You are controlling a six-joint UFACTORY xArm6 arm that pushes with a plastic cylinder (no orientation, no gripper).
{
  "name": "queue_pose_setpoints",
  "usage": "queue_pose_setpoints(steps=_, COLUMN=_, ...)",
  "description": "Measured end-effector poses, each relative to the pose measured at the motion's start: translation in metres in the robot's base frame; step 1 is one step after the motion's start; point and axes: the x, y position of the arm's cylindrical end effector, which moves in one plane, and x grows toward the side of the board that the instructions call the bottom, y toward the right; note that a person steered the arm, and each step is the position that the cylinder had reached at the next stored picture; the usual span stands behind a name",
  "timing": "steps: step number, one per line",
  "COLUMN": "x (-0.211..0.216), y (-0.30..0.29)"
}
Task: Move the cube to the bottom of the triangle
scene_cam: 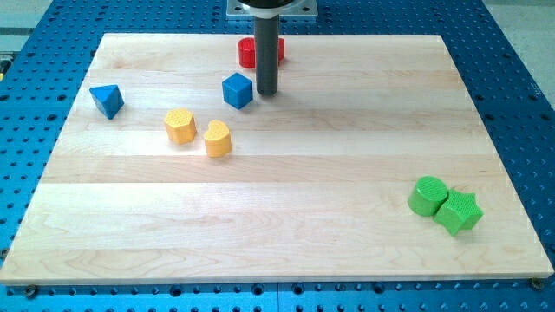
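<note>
Now, my tip (266, 93) sits just beside the blue cube (237, 90), on its view-right side — no gripper on this rod to be apart or together.
Pushing off-centre could spin the cube away from the blue triangle (107, 100), well off leftward; yellow blocks (180, 126) (218, 139) lie below-left, red block (249, 53) behind, greens (427, 196) (458, 212) far across the surface (329, 165).

The board (286, 208) is pale wood with a smooth, faintly shiny finish. The blue cube (237, 90) looks like matt plastic. The yellow blocks (180, 126) have ribbed tops. The rod (266, 52) is dark and matt.
</note>
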Motion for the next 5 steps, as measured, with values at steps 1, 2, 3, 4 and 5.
queue_pose_setpoints(steps=1, x=0.012, y=0.042)
queue_pose_setpoints(steps=2, x=0.012, y=-0.027)
queue_pose_setpoints(steps=3, x=0.013, y=-0.084)
queue_pose_setpoints(steps=4, x=0.033, y=-0.192)
queue_pose_setpoints(steps=5, x=0.04, y=-0.204)
